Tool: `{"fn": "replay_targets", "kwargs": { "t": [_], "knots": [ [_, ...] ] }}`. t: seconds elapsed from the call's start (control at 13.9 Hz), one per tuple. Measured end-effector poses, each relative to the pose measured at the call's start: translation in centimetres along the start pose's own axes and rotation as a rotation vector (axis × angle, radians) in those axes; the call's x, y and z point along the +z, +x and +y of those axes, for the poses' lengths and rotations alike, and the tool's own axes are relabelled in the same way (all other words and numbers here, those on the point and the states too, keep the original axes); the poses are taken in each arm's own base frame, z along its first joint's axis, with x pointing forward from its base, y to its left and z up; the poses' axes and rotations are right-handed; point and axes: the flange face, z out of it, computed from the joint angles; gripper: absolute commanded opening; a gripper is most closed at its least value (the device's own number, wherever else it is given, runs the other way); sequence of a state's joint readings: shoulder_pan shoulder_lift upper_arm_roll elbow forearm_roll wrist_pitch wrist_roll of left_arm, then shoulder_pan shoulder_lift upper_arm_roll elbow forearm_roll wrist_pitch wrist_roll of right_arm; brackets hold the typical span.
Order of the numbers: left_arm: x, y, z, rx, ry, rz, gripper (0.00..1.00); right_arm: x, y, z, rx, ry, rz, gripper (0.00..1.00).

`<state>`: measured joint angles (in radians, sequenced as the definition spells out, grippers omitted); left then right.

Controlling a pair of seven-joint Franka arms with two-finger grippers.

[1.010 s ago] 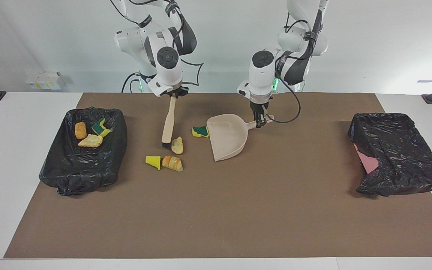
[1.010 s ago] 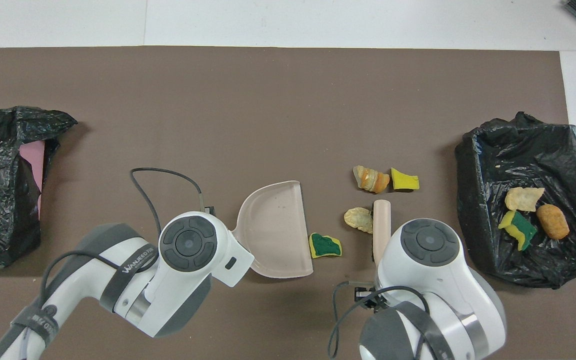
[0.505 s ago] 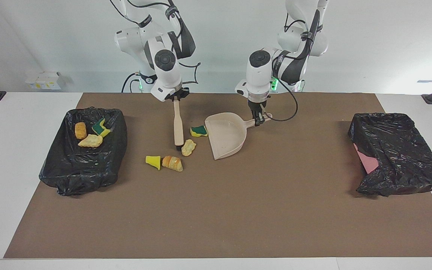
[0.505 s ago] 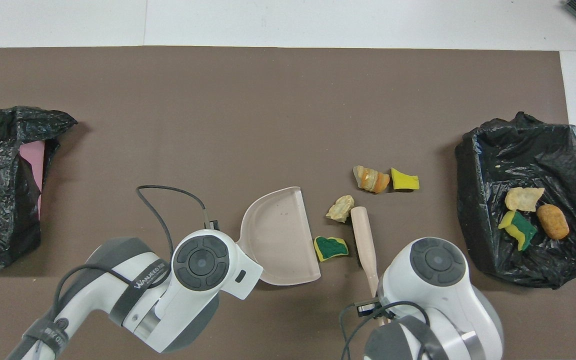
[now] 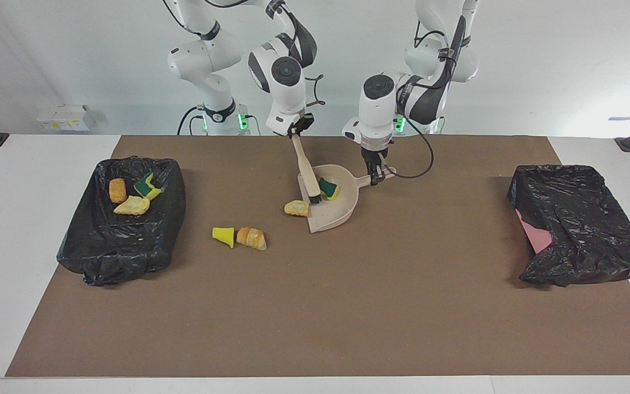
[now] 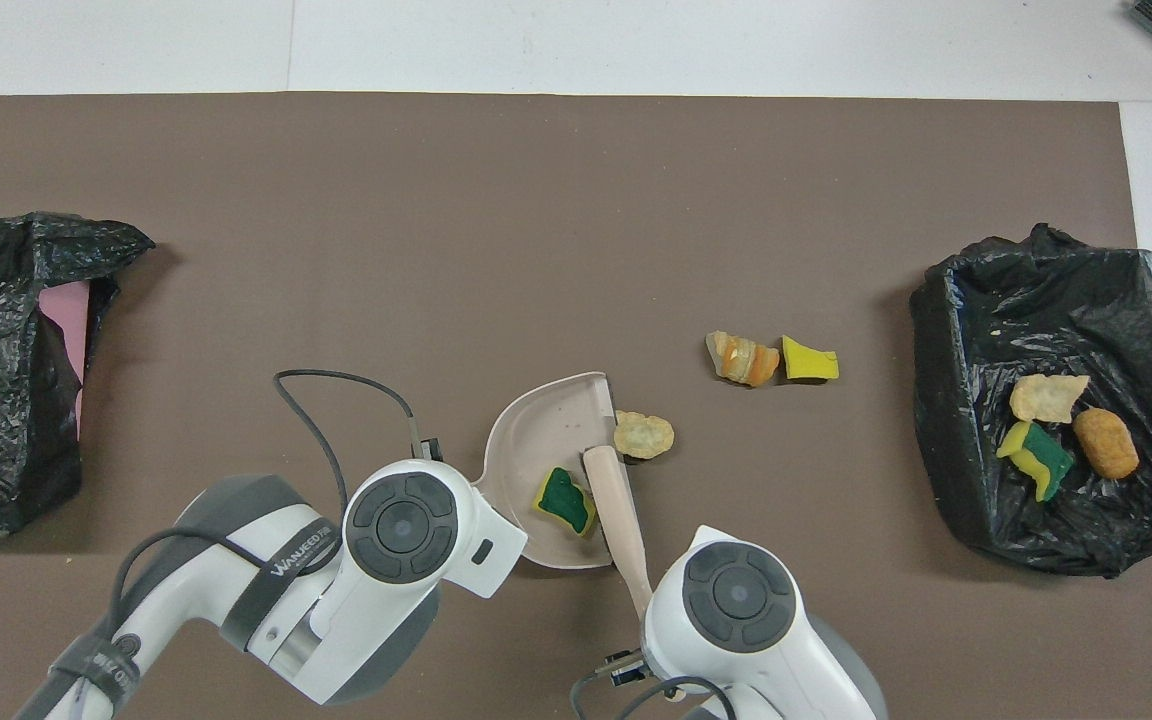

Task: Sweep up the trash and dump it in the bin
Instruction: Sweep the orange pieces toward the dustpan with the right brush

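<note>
I am mid-sweep. My right gripper (image 5: 297, 131) is clamped on the handle of the brush (image 5: 307, 175), whose bristle end sits just inside the lip of the dustpan (image 5: 342, 214). My left gripper (image 5: 376, 176) is closed on the dustpan's handle, holding the pan flat on the mat. One green-and-yellow sponge (image 5: 328, 187) lies in the pan, right beside the bristles. A tan lump (image 5: 297, 208) sits on the mat touching the pan's lip, not yet in. The croissant (image 5: 251, 238) and a yellow wedge (image 5: 223, 236) lie together well away from both grippers, toward the right arm's end, and three more scraps rest in the black-lined bin (image 5: 85, 257) there.

Next I would draw the brush back out past the tan lump and push it in.

The overhead view hides both grips under the wrists; the facing view shows them. Overhead shows the lump (image 6: 644, 435) clearly outside the pan's edge.
</note>
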<state>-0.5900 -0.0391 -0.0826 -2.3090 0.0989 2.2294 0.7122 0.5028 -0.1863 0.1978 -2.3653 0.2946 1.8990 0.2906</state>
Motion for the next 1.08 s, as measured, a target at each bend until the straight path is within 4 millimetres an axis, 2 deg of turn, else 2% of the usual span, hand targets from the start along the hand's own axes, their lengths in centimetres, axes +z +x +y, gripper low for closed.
{"fn": "replay_targets", "kwargs": {
  "t": [0.14,0.22,0.36,0.65,0.79,0.94,1.08],
  "knots": [
    [0.2,-0.2,-0.5,0.004,0.008,0.012,0.0,-2.5,0.5,0.1,0.005,0.009,0.0,0.0],
    [0.3,-0.4,-0.8,0.001,0.009,0.014,0.0,-3.9,0.8,0.8,0.012,-0.006,0.002,0.0],
    [0.4,-0.5,-1.0,-0.003,0.01,0.016,0.0,-6.0,2.1,3.7,0.041,-0.083,0.023,0.0],
    [0.3,-0.4,-1.3,-0.045,0.012,0.02,0.0,-7.3,6.2,12.5,0.167,-0.192,0.031,0.0],
    [0.0,-0.1,-1.6,-0.069,0.011,0.019,0.0,-7.8,7.7,18.0,0.247,-0.229,0.026,0.0],
    [-0.6,0.1,-1.8,-0.095,-0.005,-0.002,0.0,-7.8,8.2,22.8,0.315,-0.247,0.018,0.0],
    [-1.0,0.4,-1.8,-0.117,-0.019,-0.024,0.0,-7.6,8.0,26.4,0.335,-0.231,0.015,0.0]
  ]
}}
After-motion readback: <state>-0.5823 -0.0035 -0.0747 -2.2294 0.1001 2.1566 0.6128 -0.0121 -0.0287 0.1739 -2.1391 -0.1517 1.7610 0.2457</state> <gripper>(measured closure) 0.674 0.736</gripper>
